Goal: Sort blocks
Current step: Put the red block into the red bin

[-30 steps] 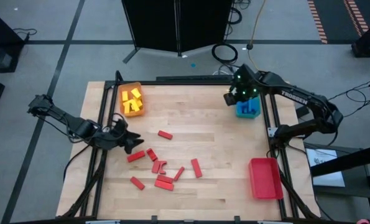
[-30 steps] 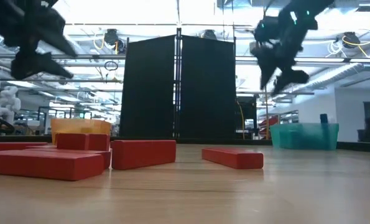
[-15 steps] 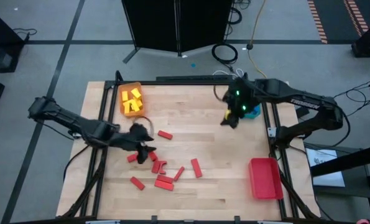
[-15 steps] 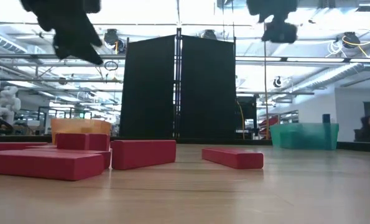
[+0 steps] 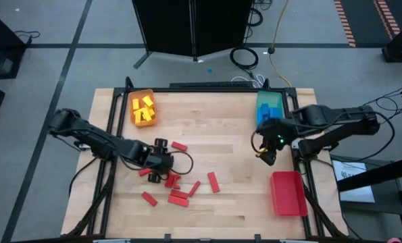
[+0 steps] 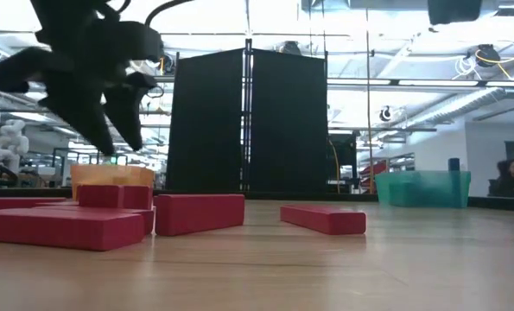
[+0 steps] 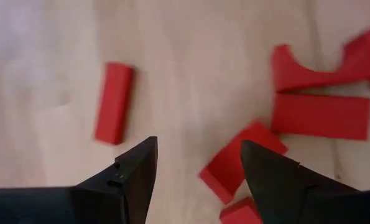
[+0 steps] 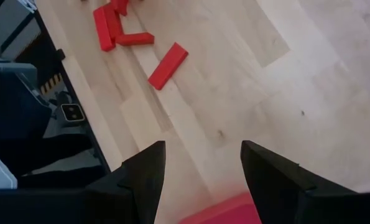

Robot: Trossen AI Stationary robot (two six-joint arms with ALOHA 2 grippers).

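Observation:
Several red blocks (image 5: 179, 196) lie flat and scattered on the wooden table, left of centre; one more red block (image 5: 179, 146) lies apart, farther back. Yellow blocks (image 5: 144, 106) lie in the orange tray (image 5: 134, 120) at the far left. My left gripper (image 5: 165, 170) hovers open over the cluster, pointing steeply down; the left wrist view shows bare wood and part of a red block between its fingers (image 7: 135, 174) and red blocks (image 7: 320, 116) beside them. My right gripper (image 5: 265, 154) hangs open high above the table's right side, with nothing between its fingers (image 8: 144, 168).
A teal tray (image 5: 268, 101) with blue pieces stands at the far right. A red tray (image 5: 288, 193) sits near the right front, its corner (image 8: 228, 211) just below my right gripper. Bare wood lies between the cluster and the right-hand trays.
My left gripper has moved a little from the cluster's left side toward the right, coming over the red cluster, rolling and sinking a little. My right gripper has left the teal tray, travelling toward the near edge along the right side and rising out of the low view. No block has moved.

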